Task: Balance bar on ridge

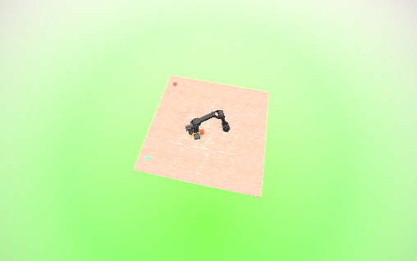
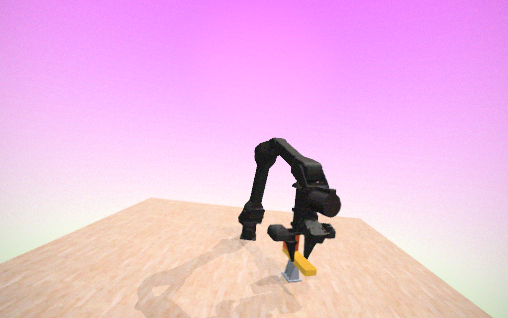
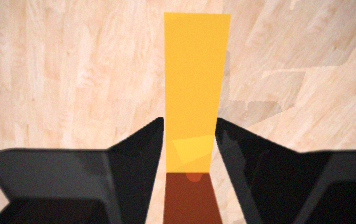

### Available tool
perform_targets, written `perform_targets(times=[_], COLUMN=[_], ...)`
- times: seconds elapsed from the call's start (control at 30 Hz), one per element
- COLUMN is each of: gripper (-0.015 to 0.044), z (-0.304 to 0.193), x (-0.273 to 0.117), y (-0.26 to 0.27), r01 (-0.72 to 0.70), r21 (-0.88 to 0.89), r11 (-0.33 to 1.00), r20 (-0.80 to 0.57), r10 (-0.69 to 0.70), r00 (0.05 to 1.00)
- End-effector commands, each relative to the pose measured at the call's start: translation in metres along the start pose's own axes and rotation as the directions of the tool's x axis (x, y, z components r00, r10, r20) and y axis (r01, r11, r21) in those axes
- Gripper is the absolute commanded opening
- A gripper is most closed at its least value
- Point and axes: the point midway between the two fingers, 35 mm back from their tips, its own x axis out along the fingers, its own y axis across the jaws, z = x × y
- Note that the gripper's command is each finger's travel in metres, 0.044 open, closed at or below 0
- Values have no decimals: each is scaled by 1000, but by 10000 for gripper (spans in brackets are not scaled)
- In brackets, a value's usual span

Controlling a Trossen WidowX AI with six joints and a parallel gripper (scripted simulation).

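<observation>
The wood-patterned tabletop (image 1: pixel 230 164) (image 2: pixel 100 250) (image 3: pixel 75 75) carries the ridge, a small grey wedge-shaped support (image 2: pixel 291 272) with a flared foot. The black jointed arm (image 1: pixel 207 118) (image 2: pixel 259 185) arches over to a point above the ridge. Its end effector (image 1: pixel 193 133) (image 2: pixel 299 258) (image 3: pixel 189 123) is parted narrowly, just wider than the yellow rectangular bar (image 1: pixel 192 135) (image 2: pixel 305 265) (image 3: pixel 195 75) between its fingers, and is judged to have no grip on it. The bar lies across the top of the ridge, its near end raised off the tabletop. A red-orange block (image 1: pixel 201 132) (image 2: pixel 297 243) (image 3: pixel 192 200) is at the bar's far end, beyond the ridge.

Risk: if the weighted side is not matched by the longer yellow side, the bar may tip about the ridge once free. A fingertip brushing it during withdrawal could turn it or slide it off. Wider opening and a straight lift appear to be called for.

Not verified: the contact line is partly masked by a finger in the exterior view, and the ridge cannot be made out in the wrist view. True level cannot be confirmed. Well apart from the ridge are a small red object (image 1: pixel 175 84) and a flat teal piece (image 1: pixel 148 157), both too small to identify.
</observation>
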Motion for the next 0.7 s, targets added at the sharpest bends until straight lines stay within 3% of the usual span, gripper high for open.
perform_targets(times=[0.0,0.2,0.53,0.67], gripper=[185,185,440,440], z=[0,0,0,1], x=[0,0,0,-7], y=[0,0,0,0], r01=[0,0,0,0], r21=[0,0,0,0], r11=[1000,1000,1000,1000], r20=[0,0,0,0], r10=[0,0,0,0], r00=[1000,1000,1000,1000])
